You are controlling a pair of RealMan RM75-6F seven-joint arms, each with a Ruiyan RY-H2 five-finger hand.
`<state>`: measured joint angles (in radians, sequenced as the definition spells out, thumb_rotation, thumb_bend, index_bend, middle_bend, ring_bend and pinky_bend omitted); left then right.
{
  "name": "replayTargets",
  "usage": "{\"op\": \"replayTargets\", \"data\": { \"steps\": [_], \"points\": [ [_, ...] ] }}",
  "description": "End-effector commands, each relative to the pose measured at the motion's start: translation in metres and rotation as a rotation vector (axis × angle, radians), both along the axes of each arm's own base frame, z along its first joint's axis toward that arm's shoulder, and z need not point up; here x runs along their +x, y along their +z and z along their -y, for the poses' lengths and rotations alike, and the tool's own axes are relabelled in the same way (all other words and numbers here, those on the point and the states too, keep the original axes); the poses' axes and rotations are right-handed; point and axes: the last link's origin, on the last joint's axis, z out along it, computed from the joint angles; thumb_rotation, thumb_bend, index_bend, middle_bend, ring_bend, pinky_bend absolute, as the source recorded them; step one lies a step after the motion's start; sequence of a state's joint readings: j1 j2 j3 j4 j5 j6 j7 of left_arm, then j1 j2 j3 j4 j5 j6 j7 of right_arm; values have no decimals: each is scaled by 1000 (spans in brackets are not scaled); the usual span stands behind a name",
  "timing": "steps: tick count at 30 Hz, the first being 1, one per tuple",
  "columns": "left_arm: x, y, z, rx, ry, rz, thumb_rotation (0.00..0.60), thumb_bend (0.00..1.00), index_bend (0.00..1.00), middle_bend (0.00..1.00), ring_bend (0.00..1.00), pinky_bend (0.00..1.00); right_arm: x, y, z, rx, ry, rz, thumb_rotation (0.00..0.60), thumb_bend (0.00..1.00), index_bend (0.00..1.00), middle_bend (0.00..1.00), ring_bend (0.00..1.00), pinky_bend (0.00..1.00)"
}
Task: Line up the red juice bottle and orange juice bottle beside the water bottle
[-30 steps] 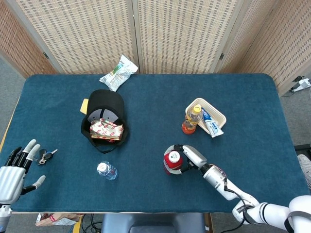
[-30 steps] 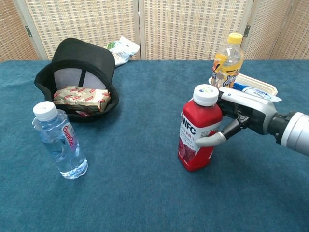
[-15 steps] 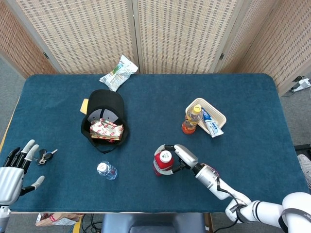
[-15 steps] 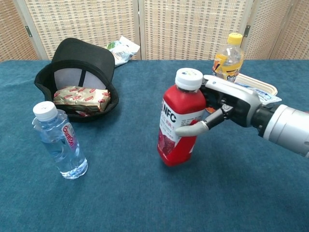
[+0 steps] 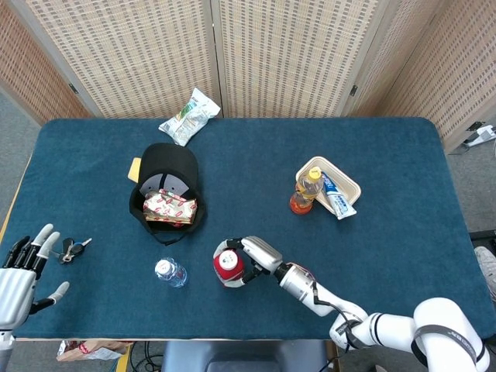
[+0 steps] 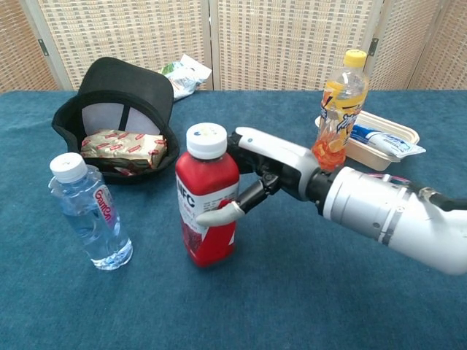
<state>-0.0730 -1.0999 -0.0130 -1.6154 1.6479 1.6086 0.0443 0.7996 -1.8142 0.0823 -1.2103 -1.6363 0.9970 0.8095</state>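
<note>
My right hand [image 6: 255, 175] [image 5: 252, 257] grips the red juice bottle [image 6: 207, 197] [image 5: 227, 267], white-capped and upright, low over the blue cloth. The bottle stands a short way right of the clear water bottle [image 6: 89, 216] [image 5: 170, 273], with a gap between them. The orange juice bottle [image 6: 339, 102] [image 5: 306, 190], yellow-capped, stands at the back right against a cream tray [image 6: 385, 130] [image 5: 341, 174]. My left hand [image 5: 19, 275] hovers open at the table's front left edge, holding nothing, and shows only in the head view.
A black cap [image 6: 120, 102] [image 5: 165, 167] holding a red-and-white packet [image 6: 122, 146] lies behind the water bottle. A snack bag [image 5: 188, 116] sits at the back. Keys [image 5: 74, 249] lie next to my left hand. The tray holds a tube [image 6: 383, 138].
My right hand has carried the red juice bottle leftward across the table, from near the middle to just right of the water bottle. The left hand has barely moved.
</note>
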Motion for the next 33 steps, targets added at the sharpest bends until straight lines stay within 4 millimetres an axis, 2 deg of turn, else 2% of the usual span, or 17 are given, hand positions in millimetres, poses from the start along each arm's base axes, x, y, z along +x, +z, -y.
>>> {"op": "replayTargets", "data": {
  "steps": [1,14,16,20,24,26,30,33],
  "points": [
    [-3,0,1,4,7,2,600,178,55,28,137,84,6,-5,1,4,7,-2,600,255,590,475,381,412],
    [-9,3,3,10,16,12,600,178,55,28,137,84,20,-21,6,1,38,-31,600,217,574,429,340,412],
    [-10,3,3,14,18,12,600,178,55,29,137,84,20,-21,5,10,40,-34,600,169,497,380,299,396],
    [-11,3,2,13,18,14,600,178,55,30,135,84,19,-20,5,5,50,-37,600,138,336,300,233,335],
    [-11,2,2,13,15,15,600,178,55,31,134,84,18,-17,4,10,63,-40,600,127,93,144,108,251],
    [-11,2,1,15,12,15,600,178,55,32,133,84,18,-13,3,6,73,-35,600,126,18,82,64,219],
    [-9,1,0,14,5,16,600,178,55,33,133,84,14,1,2,-20,89,-21,600,126,0,29,28,191],
    [-8,1,-2,14,-2,18,600,178,55,34,133,84,8,22,2,-61,105,-23,600,127,0,30,28,188]
  ]
}}
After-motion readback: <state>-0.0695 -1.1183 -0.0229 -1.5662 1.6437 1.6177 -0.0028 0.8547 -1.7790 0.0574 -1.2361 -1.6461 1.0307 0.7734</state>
